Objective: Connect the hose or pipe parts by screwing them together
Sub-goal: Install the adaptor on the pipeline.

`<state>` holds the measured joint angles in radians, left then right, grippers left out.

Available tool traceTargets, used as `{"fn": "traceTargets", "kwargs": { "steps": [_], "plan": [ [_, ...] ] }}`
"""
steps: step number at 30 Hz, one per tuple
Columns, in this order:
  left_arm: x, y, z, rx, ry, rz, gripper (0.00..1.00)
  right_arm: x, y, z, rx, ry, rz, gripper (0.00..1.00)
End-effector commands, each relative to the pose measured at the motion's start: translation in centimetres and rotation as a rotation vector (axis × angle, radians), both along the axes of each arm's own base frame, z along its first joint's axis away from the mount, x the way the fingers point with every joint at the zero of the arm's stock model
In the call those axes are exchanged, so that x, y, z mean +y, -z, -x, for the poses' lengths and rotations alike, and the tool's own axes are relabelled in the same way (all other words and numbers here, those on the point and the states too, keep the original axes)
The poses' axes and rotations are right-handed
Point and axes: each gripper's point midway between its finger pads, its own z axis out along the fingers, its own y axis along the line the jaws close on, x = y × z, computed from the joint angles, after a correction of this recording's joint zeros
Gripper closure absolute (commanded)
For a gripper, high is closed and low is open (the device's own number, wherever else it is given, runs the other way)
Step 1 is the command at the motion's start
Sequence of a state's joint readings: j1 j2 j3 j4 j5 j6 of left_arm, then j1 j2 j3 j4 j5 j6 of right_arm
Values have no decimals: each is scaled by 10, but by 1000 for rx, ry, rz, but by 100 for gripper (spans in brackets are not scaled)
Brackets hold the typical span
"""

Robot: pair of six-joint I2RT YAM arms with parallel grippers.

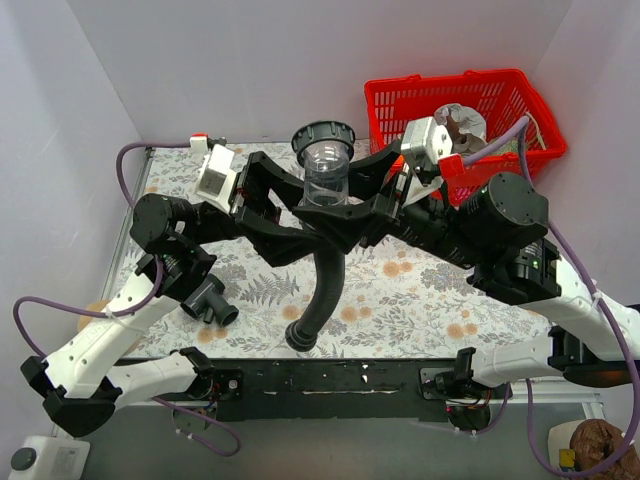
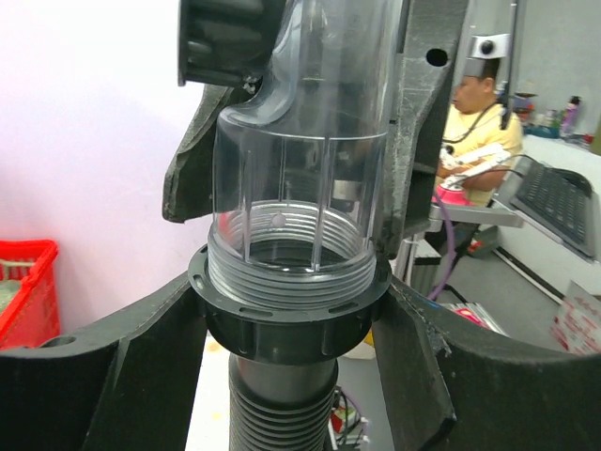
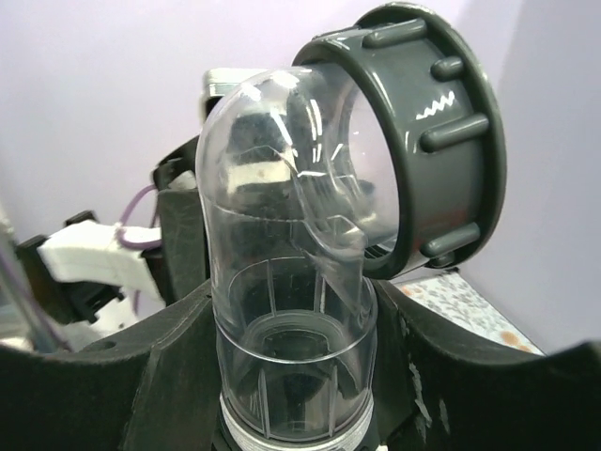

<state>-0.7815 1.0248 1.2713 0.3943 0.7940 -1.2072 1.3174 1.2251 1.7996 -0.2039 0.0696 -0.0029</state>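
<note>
Clear elbow [image 3: 282, 282] seated in ribbed hose [image 1: 328, 280] collar, held aloft.
Left gripper [image 2: 291, 319] pinches collar; right gripper [image 3: 296, 376] pinches elbow.

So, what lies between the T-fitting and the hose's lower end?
Only bare flowered tabletop separates T-fitting and hose end; the top view shows it.

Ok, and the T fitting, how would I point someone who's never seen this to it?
Start at the flower-patterned table, left half, beside the left arm's black joint. The T fitting lies there, left of the hose's lower end. It is short, rigid and dark grey with round openings; the hose is long, ribbed and held up with the clear elbow.
</note>
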Motion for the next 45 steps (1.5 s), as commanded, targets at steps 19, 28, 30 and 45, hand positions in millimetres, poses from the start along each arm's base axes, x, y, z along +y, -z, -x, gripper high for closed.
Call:
{"fn": "traceTargets", "kwargs": {
  "steps": [19,28,30,45],
  "plan": [
    [34,-42,-91,-143,-635,231,100,21,98,-69,44,874,302,99],
    [37,-18,-124,-124,-788,183,100,30,82,-60,113,826,228,22],
    [34,-11,-130,-119,-805,165,100,31,75,-55,139,768,206,10],
    [-1,32,-164,311,-691,141,99,-71,87,-44,318,652,101,4]
  ]
}}
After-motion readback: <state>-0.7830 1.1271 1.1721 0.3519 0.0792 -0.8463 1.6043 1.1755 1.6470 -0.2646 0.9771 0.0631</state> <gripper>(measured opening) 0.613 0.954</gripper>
